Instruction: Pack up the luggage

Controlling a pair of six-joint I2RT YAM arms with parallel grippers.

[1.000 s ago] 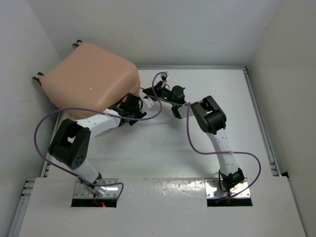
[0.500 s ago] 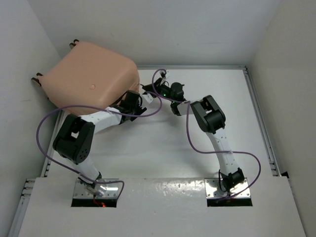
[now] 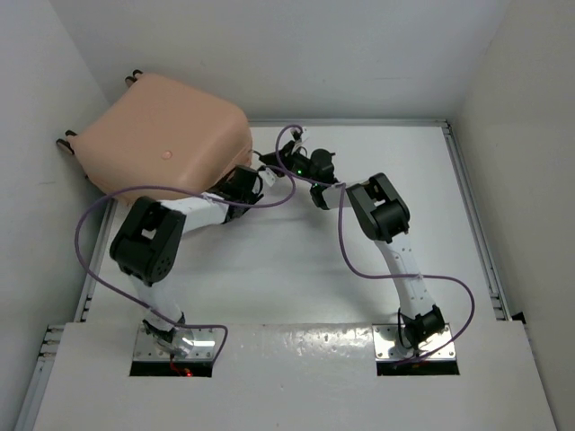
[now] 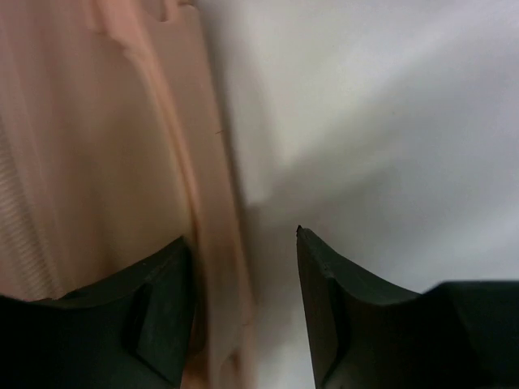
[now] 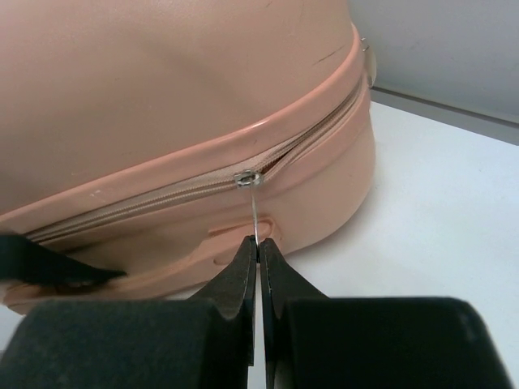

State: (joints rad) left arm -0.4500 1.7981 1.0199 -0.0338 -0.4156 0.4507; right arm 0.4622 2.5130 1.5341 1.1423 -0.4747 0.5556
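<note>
Two grippers are positioned against the luggage [image 3: 166,135], which lies directly ahead of both with its lid down on the white table [image 3: 296,269]. The right gripper [image 5: 259,241] is fully closed, and the thin metal zipper pull [image 5: 254,212] is pinched between its fingertips. The zipper slider [image 5: 246,177] is located just above those fingertips, on the seam between the two peach shells. The seam appears parted to the slider's right. The left gripper [image 4: 239,243] is held about half open, with nothing clamped. The luggage's peach carry handle is located between its jaws, close to the left finger [image 4: 166,308]. Bare table is seen beside the right finger [image 4: 324,300]. Contact with the shell cannot be confirmed.
</note>
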